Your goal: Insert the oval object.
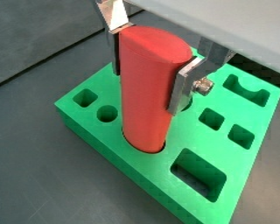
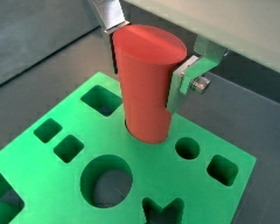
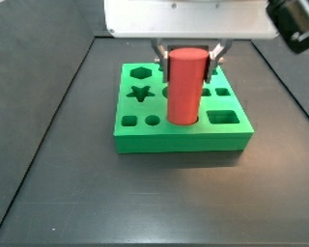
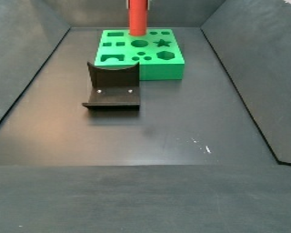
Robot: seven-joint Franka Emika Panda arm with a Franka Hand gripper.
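Side view, near to far: bare dark floor [image 4: 148,173]; fixture [image 4: 112,86] upright on its base plate, just in front of the green block [image 4: 175,65]; red oval object [image 4: 137,15] upright over the block's far part. Wrist views: gripper [image 1: 152,54] clamped on the upper part of the oval object [image 1: 146,87], one silver finger [image 2: 185,80] flat against each narrow side. Lower end of the peg seated in an opening of the green block [image 2: 108,131], most of its height still above the top face. Surrounding cut-outs (star, hexagon, round, rectangular) unoccupied in side view [image 3: 142,94].
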